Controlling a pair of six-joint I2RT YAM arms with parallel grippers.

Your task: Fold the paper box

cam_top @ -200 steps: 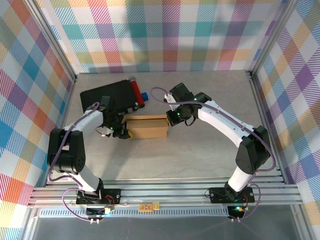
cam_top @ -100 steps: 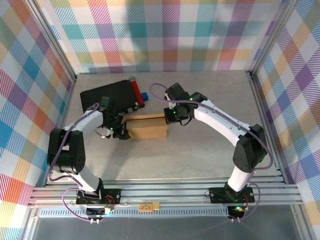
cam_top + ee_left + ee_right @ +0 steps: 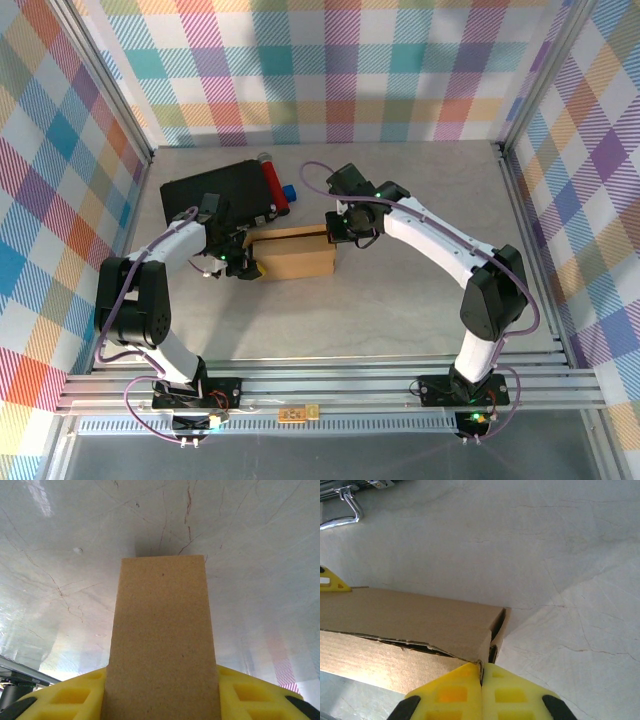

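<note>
The shallow, matte brown cardboard paper box (image 3: 293, 254) lies mid-table. The left gripper (image 3: 245, 265) clamps the box's left flap between yellow pads (image 3: 70, 696). The right gripper (image 3: 340, 232) pinches its thin far-right edge.

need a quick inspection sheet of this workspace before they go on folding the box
surface: pale veined table top, no spills seen
job's things: brown paper box mid-table, mostly folded; the right wrist view shows its right-end flap slightly ajar
clutter: black case with red roll and a small blue item, behind the box at far left
grippers: left gripper shut on the box's left end; right gripper shut on a cardboard edge at its right end, yellow fingers pinched together
cables: purple cables loop off both arms, no snag seen
surroundings: checked walls, aluminium rails along the near edge
</note>
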